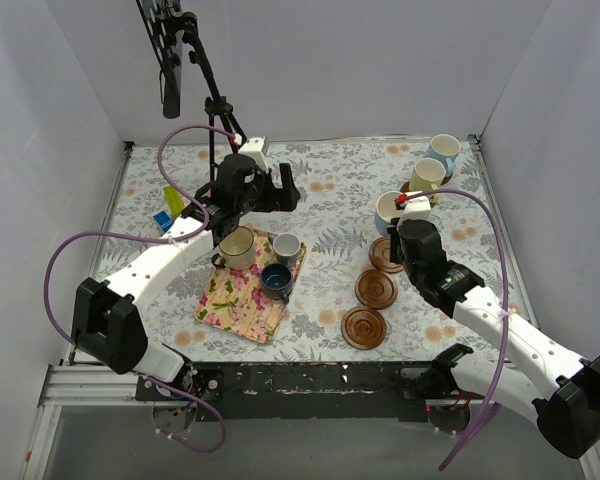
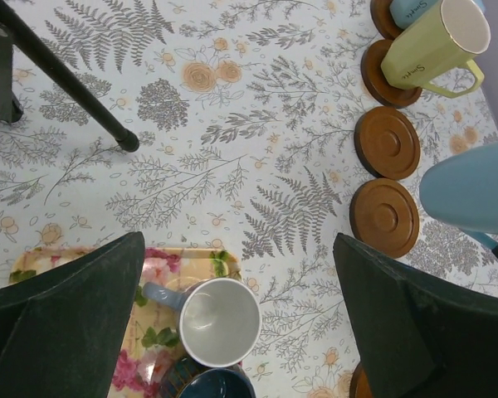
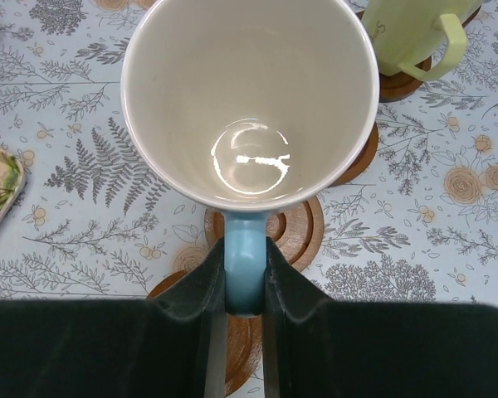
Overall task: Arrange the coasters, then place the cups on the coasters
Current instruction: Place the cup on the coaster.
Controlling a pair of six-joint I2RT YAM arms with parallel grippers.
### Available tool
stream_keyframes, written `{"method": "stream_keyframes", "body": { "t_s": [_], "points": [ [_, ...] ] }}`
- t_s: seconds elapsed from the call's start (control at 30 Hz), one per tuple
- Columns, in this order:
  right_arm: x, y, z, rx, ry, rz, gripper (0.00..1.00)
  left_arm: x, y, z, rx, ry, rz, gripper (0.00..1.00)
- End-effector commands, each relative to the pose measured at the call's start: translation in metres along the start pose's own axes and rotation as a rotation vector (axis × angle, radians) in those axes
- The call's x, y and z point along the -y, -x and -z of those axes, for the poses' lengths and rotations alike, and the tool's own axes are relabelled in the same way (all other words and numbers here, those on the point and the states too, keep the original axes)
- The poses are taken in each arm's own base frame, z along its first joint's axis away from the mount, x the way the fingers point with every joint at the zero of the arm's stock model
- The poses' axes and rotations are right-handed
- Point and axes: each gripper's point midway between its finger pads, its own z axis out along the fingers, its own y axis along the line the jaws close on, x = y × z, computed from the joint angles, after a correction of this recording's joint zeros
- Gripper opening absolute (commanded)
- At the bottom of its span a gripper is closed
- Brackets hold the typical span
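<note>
Pinches the handle of a light blue cup [image 3: 249,99] in the right gripper [image 3: 245,274], fingers [image 3: 199,307] narrow on either side of it, cup mouth up. Hangs that cup over the 12 o'clock end of the coaster row. Holds its base clear of the disc peeking out beneath it.

Shows, at 6 o'clock from that cup in the top view, three bare coasters [image 1: 376,288] in a short line, each just beside the next. Shows, at 1 o'clock from it, a yellow-green cup [image 1: 426,176] standing on a coaster [image 2: 380,73]. Shows, further along the same direction, a second light blue cup [image 1: 443,153] on another coaster.

Spreads the left gripper [image 2: 239,249] wide, clasping nothing, above the 12 o'clock edge of the floral mat [image 1: 235,305], well apart at 9 o'clock from the coasters.

Finds three cups upright on that mat:
- cream cup [image 1: 237,247] at 11 o'clock
- grey-white cup [image 1: 286,246] at 1 o'clock
- dark navy cup [image 1: 276,281] just beside the grey-white one, at 6 o'clock from it

Shows small blue and yellow blocks [image 1: 170,208] at 9 o'clock from the left gripper, on the fern-print table cover [image 1: 340,200].
</note>
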Motion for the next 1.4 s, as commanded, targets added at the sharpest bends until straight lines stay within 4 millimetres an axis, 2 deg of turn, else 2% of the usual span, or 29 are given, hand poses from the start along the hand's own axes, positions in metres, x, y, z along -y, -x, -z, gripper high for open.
{"method": "stream_keyframes", "body": {
  "t_s": [0.0,0.1,0.37,0.67,0.8,0.97,1.17,1.2,1.37],
  "points": [
    [0.006,0.049,0.004,0.162,0.008,-0.060,0.01,0.023,0.013,0.011,0.055,-0.121,-0.045,0.98],
    [0.010,0.052,0.005,0.171,0.006,-0.068,0.01,0.024,0.010,0.010,0.054,-0.137,-0.052,0.98],
    [-0.002,0.052,0.000,0.165,0.063,-0.092,0.01,0.023,0.003,0.003,0.029,-0.145,-0.072,0.98],
    [-0.001,0.052,0.001,0.166,0.062,-0.091,0.01,0.020,-0.006,-0.003,0.004,-0.140,-0.084,0.98],
    [0.001,0.050,0.001,0.161,0.055,-0.089,0.01,0.028,-0.011,-0.004,-0.006,-0.153,-0.118,0.97],
    [0.007,0.052,-0.001,0.164,0.043,-0.068,0.01,0.043,-0.021,0.000,-0.004,-0.171,-0.166,0.97],
    [0.021,0.055,-0.004,0.167,0.042,-0.062,0.01,0.050,-0.018,0.007,0.026,-0.202,-0.168,0.98],
    [0.022,0.063,-0.004,0.196,0.050,-0.073,0.01,0.051,-0.018,0.008,0.029,-0.208,-0.170,0.98],
    [0.033,0.064,-0.007,0.197,0.049,-0.084,0.01,0.052,-0.022,0.009,0.030,-0.218,-0.171,0.98]
  ]
}}
